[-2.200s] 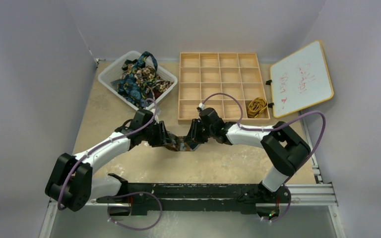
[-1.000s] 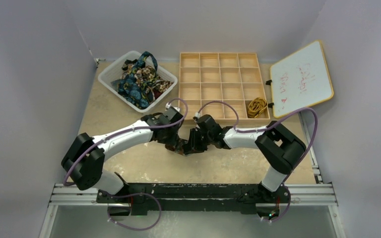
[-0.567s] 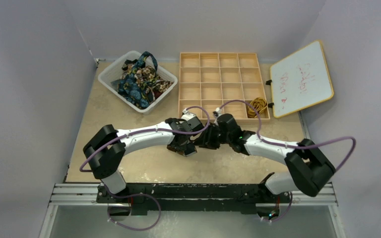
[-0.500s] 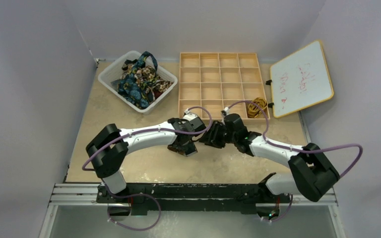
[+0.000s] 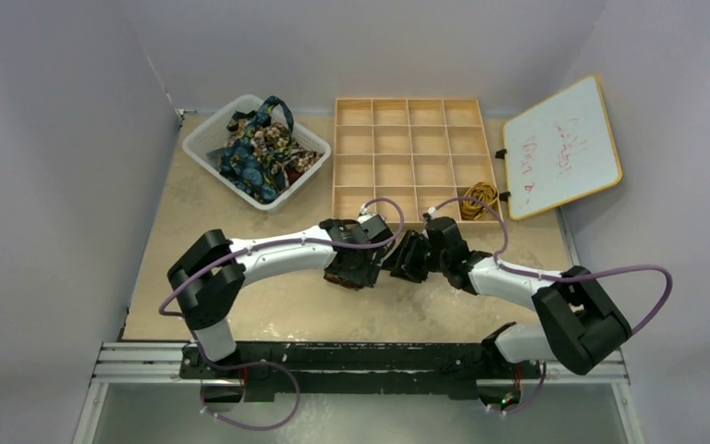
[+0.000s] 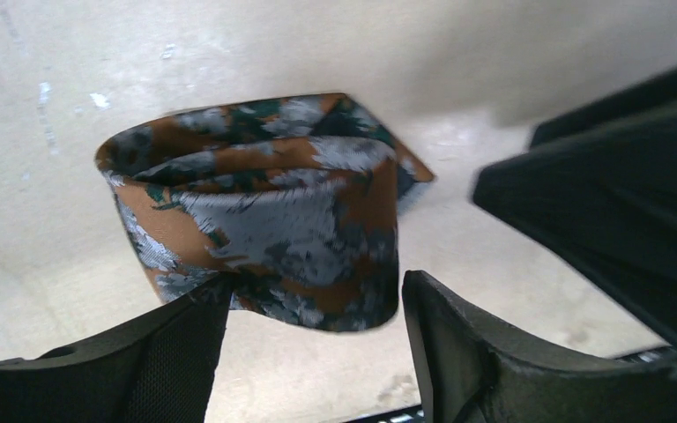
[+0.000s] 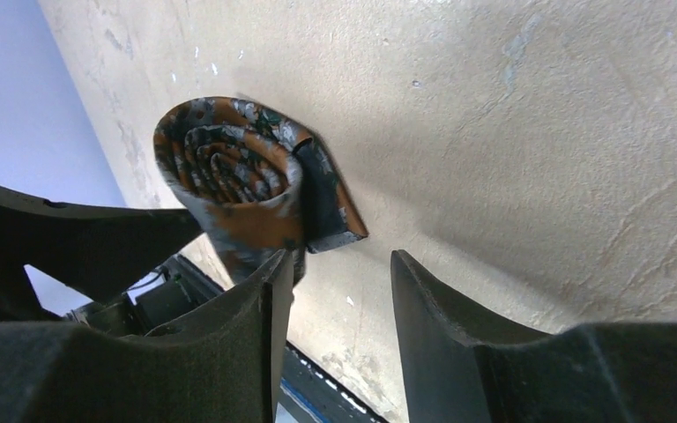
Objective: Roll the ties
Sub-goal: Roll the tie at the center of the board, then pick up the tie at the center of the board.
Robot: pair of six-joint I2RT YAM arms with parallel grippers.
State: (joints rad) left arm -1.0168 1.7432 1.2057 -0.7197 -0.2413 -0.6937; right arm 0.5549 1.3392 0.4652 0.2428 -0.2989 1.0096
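The rolled tie point(image 6: 264, 220) was soft, shiny cloth, brown and orange with grey and green blotches. It was wound into a fat round roll. From the right wrist we saw the rings of cloth going round and round inside it like a snail shell. One flat pointed end stuck out at the side of the roll. It lay on the table point(image 5: 189, 217), which was sandy-coloured and patchy.

The roll sat on the table just in front of the near edge of the wooden tray point(image 5: 335, 162), toward the tray's left half. The left gripper point(image 6: 313, 304) had its two black fingers wide apart, one on each side of the roll. One finger touched the cloth and the other was just beside it, so it was not squeezing the roll. The right gripper point(image 7: 339, 264) was open too, with nothing between its fingers. The roll sat by the tip of one finger, and we could not tell if they touched.

The tray was pale wood with many little square boxes. A gold tie point(image 5: 478, 197) lay bunched in its near right corner box. Left of the tray sat a white basket point(image 5: 211, 120) full of more ties point(image 5: 259, 153), blue and brown with flowers. Right of the tray was a whiteboard point(image 5: 564, 148) with red scribbles. The two grippers met nose to nose in front of the tray and hid the roll from above.
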